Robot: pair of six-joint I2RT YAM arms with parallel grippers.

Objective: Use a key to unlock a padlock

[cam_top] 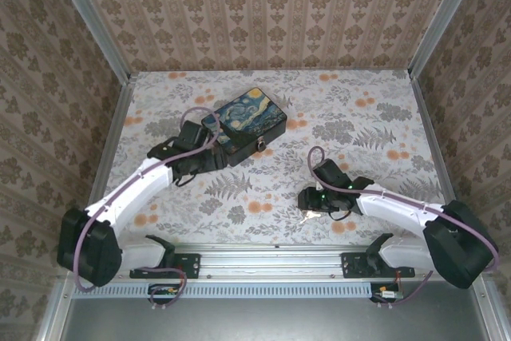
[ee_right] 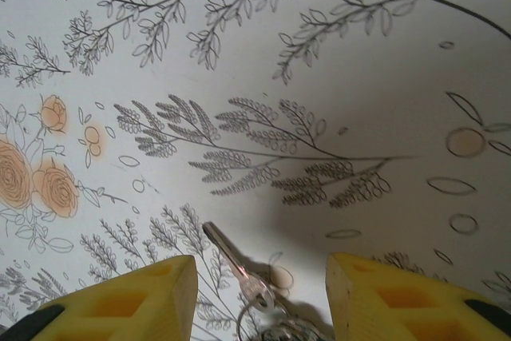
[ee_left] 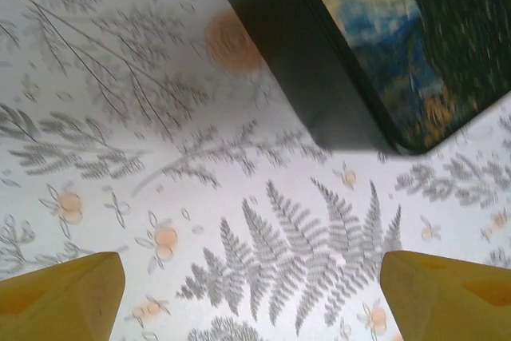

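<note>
Right hand [ee_right: 259, 275] parted, key [ee_right: 236, 263] lying between

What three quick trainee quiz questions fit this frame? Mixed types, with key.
1. True or false: the right pincer is shut on the small silver metal key.
2. Multiple choice: what lies just ahead of the open left pincer? A) a black box with a starry-night painted lid B) a red mug C) a screwdriver
3. Fill in: the key lies flat on the floral-patterned ___.

Key: 1 false, the pincer is open and the key lies loose between its fingers. 2 A. 3 table.
</note>
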